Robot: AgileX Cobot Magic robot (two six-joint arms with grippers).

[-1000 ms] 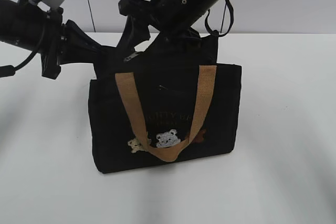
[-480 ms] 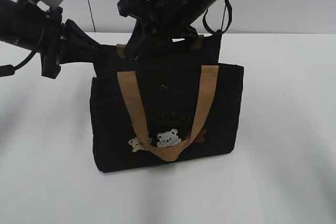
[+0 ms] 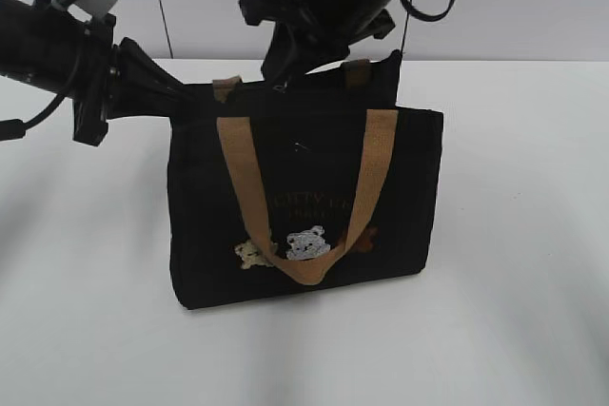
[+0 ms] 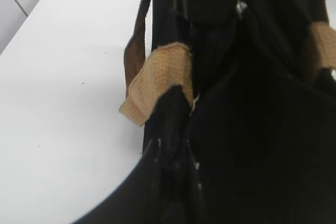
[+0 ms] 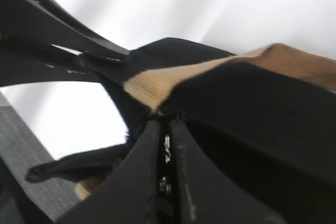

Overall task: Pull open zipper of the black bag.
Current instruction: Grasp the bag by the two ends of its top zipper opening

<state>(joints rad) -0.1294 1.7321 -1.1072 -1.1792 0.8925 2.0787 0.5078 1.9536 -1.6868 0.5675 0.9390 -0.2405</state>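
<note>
The black bag stands upright mid-table, white surface free on every side. Left gripper is pinched onto the bag's top left corner. Right gripper is down on the top edge, fingers pressed together, what they pinch hidden. The zipper runs between both. Front lettering stays too faint to read; 2 tan handles.
</note>
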